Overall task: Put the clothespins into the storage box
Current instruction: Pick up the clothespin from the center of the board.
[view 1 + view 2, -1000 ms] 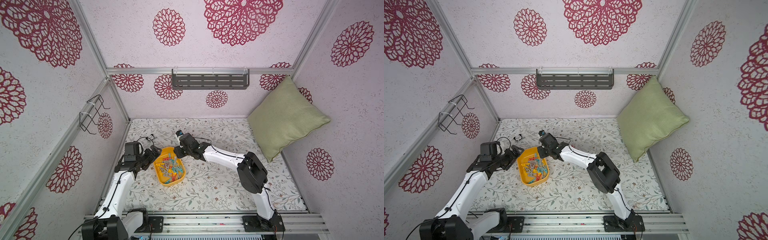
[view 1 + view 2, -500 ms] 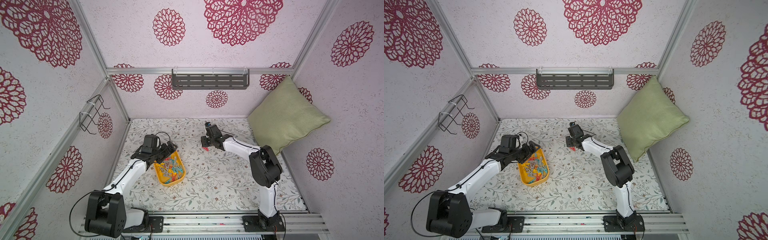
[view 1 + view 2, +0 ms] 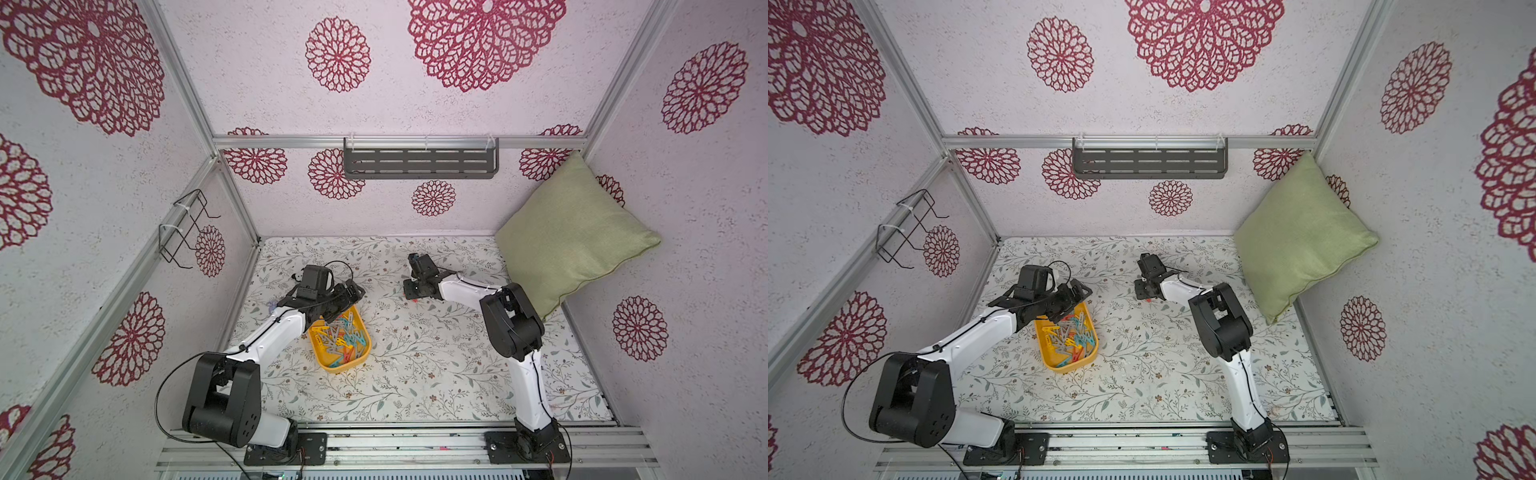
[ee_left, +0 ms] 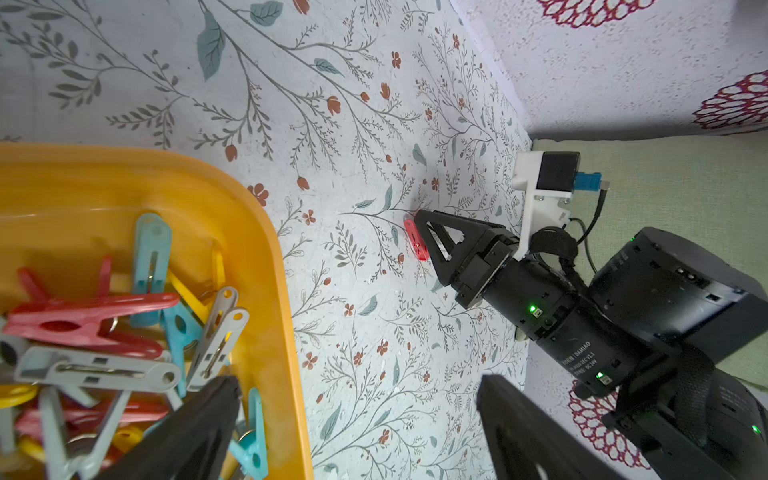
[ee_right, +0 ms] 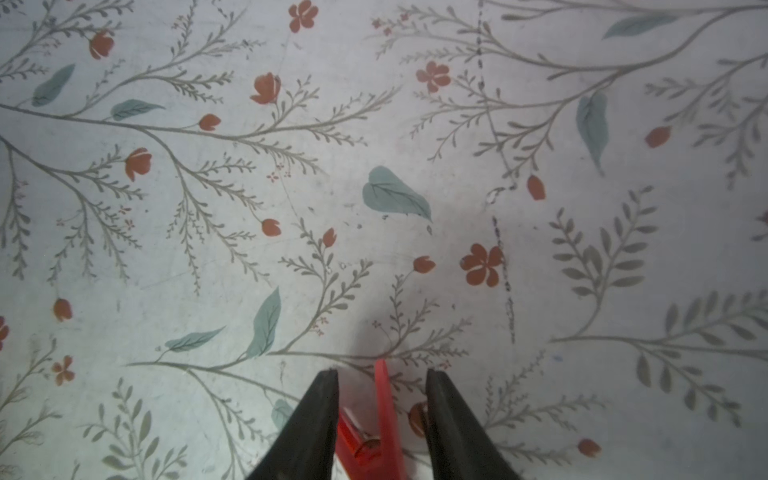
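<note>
Starting at the left wall: black wire rack (image 3: 183, 232) zip-tied to the frame rail, well above the surface (image 3: 436, 374). Down near the surface's left edge, little panda toy (image 3: 296, 276) peeking out from behind the left arm's wrist. Next over, left claw (image 3: 351, 292) spread wide, pinching nothing, hanging over the far end of the storage box (image 3: 322, 360). Same thing from the left wrist view: one finger (image 4: 187, 436) above the pile inside, the other out past the box's rim, above bare floral print. Yellow box lying at a slant, left of centre, apart from the left edge, far end tucked under the claw in both top views. Inside, clothespins (image 3: 343, 336) heaped up in red, teal, grey and yellow.

Moving right: a plain strip of print between the box rim and one lone red clothespin (image 4: 415, 245), flat on the surface, well apart from the box. Right claw (image 5: 380, 374) pointing down at it, partly spread, straddling the pin. In the right wrist view, pin close against one fingertip, a sliver of print showing on the other side, so not squeezed tight. Higher up on the back wall, dark grey slotted shelf (image 3: 419, 164). Loads of bare surface on the near side, from the box across to the right arm's base. Far right: green pillow (image 3: 573, 232) propped in the back corner against the right wall, lower corner near the right arm's elbow (image 3: 513, 328).
</note>
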`<action>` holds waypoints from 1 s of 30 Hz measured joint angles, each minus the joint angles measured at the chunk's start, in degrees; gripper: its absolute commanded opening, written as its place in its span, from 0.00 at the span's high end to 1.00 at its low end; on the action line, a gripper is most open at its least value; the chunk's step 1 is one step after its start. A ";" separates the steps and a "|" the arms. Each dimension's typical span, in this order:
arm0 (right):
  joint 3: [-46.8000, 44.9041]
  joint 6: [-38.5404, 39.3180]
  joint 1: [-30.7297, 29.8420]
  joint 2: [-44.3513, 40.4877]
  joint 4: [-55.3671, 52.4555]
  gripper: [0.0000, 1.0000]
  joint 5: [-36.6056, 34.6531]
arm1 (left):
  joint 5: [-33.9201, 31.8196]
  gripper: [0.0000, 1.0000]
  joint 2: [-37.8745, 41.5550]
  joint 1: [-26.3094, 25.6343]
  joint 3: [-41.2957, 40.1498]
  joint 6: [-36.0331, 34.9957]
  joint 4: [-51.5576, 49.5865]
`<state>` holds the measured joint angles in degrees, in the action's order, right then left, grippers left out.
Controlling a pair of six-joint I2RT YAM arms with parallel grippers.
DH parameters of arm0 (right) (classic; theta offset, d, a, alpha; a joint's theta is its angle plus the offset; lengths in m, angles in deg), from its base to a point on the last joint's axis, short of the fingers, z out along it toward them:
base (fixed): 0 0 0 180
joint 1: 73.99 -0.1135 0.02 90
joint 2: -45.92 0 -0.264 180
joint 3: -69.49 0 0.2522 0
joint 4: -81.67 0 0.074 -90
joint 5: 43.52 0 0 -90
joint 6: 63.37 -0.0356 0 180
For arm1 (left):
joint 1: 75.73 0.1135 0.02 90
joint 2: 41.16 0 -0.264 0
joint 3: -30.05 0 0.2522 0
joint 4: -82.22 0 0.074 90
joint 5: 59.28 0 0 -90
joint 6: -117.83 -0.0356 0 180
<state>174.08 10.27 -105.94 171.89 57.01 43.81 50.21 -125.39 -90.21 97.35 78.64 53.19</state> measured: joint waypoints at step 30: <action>-0.04 -0.42 -3.34 -1.81 -0.74 0.91 -0.07 | -2.21 0.03 9.05 1.77 -0.83 -1.51 -2.27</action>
<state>174.04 9.86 -109.28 170.07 56.27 43.74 48.00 -116.34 -88.44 96.52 77.13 50.92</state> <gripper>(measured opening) 0.092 0.975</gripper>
